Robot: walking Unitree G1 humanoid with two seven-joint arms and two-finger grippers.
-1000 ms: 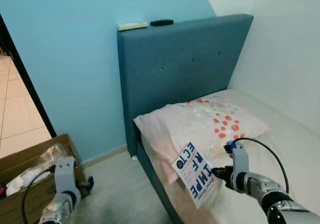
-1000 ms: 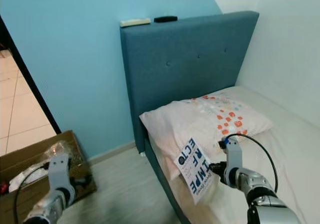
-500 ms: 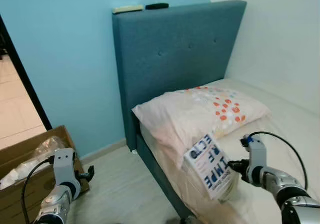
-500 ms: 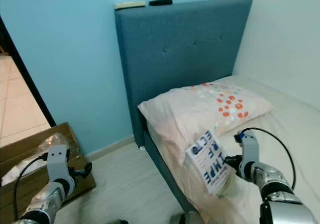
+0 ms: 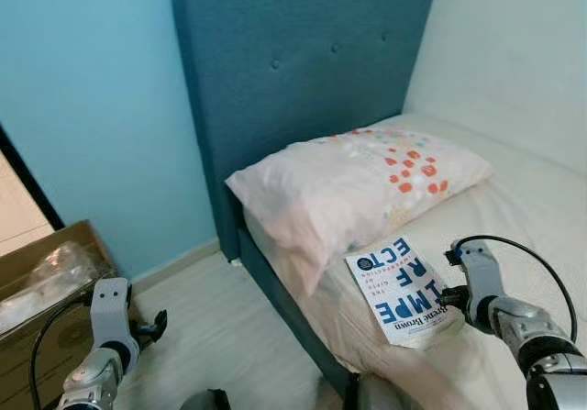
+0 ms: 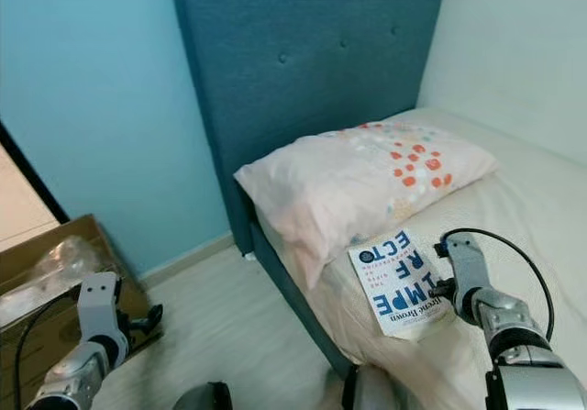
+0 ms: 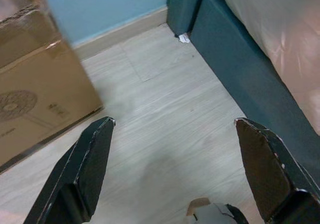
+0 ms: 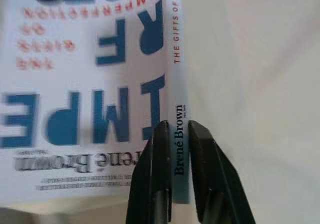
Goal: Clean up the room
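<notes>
White paperback book with big blue lettering [image 5: 401, 290] is being lowered onto the cream sheet of the bed [image 5: 532, 217], near the bed's left edge and just below the pale pillow with orange and blue dots [image 5: 353, 185]. The right end effector [image 5: 453, 295] grips it by the spine, its two black fingers [image 8: 156, 176] closed tight on either side of the narrow spine strip. The padded teal fabric headboard [image 5: 303, 71] rises behind the pillow against a light blue wall [image 5: 83, 98]. The left end effector [image 7: 175, 179] hangs low over the pale wood floor [image 7: 160, 134], fingers spread wide and holding nothing, near a brown cardboard box [image 7: 37, 93].
</notes>
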